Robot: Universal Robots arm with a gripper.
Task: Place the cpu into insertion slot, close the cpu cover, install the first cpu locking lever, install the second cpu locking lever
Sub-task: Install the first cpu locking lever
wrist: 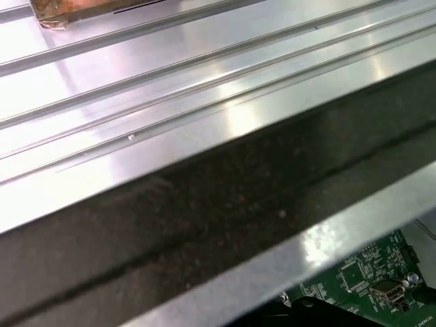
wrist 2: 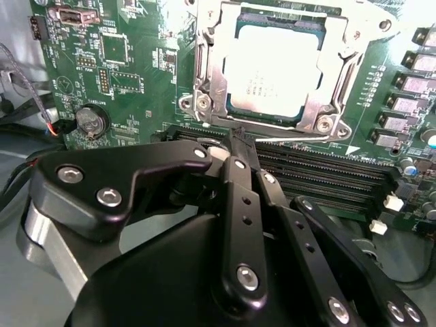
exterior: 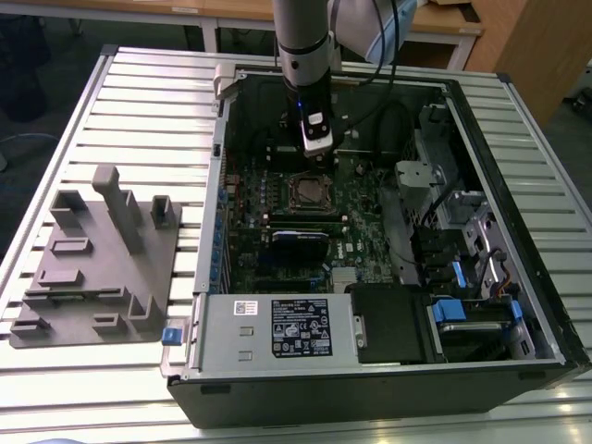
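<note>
One cpu (wrist 2: 272, 65): flat, silvery-grey top facing up, seated in the insertion slot (exterior: 290, 192) near the ctr of the green board (wrist 2: 122, 61). It is near-square, so no clear long axis. Edges sit square w/ the slot rim, and one edge runs parallel to the long black memory slots (wrist 2: 327, 174) alongside.

One cpu cover (wrist 2: 332, 71): silvery frame lying down flat over the chip's margins, w/ the chip top showing through the cut-out.

One hand (wrist 2: 242, 139): black fingers closed tip to tip, nothing between them. The tips are over the board strip between the cover's edge and the memory slots, just beside the cover. Cannot tell whether they touch anything. In the exterior view the hand (exterior: 315, 153) hangs upright from the arm (exterior: 301, 28), just on the far-wall side of the insertion slot.

One PC case (exterior: 370, 402): open side up, lying on the slatted metal surface (exterior: 139, 102), toward the surface's edge at the exterior view's right.

One grey fixture block (exterior: 92, 268): on the surface beside the case, near the edge at the exterior view's left.

First wrist view: surface slats, black case wall (wrist: 204, 225) and a corner of the board.
</note>
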